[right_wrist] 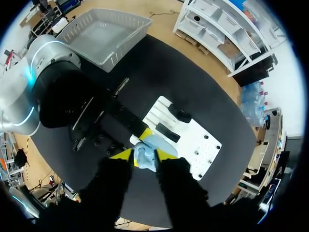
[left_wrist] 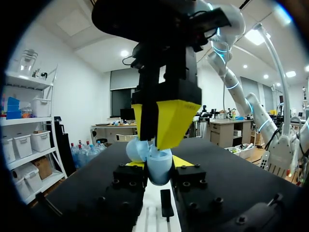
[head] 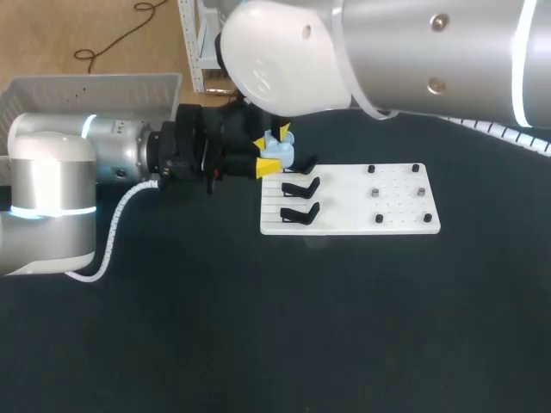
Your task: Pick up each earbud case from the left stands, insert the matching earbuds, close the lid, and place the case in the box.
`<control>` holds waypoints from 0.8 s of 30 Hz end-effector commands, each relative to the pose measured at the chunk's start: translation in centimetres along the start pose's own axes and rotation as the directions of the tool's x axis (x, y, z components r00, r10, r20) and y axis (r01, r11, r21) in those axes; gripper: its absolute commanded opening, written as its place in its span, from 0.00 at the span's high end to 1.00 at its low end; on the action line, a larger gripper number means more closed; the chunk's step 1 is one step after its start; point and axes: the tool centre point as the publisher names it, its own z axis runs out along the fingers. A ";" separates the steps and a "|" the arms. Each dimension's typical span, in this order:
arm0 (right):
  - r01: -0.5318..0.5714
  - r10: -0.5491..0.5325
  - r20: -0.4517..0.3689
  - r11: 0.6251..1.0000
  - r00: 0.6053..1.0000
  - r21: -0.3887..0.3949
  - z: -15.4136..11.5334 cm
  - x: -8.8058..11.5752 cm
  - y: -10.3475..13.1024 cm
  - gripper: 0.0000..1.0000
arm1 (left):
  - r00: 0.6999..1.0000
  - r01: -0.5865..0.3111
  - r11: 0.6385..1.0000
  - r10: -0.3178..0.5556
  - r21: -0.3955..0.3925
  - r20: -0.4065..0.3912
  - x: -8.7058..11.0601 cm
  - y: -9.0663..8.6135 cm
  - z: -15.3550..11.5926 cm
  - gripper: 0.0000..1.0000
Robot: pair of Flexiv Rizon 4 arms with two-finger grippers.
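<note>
A light blue earbud case (head: 280,153) hangs above the back left corner of the white stand board (head: 396,219). My left gripper (head: 269,156) comes in level from the left and is shut on the case. In the left wrist view the case (left_wrist: 158,170) sits between my own yellow tips, a rounded blue part bulging at its top. My right gripper (head: 281,133) comes down from above. In the right wrist view its yellow tips (right_wrist: 145,157) flank the case (right_wrist: 145,152) closely, open. Whether the lid is up or down is hidden by the fingers.
Two black stands (head: 300,186) (head: 298,213) on the board's left side have nothing on them. Small black pegs (head: 379,194) dot the board's right half. A white basket (head: 95,86) stands at the table's back left, behind my left arm.
</note>
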 end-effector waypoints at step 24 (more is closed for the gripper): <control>-0.413 0.416 0.091 0.910 0.905 -0.041 0.2 -1.9 -7.8 0.00 | 1.000 -0.001 1.000 0.001 0.004 0.000 0.0 -0.1 0.0 1.00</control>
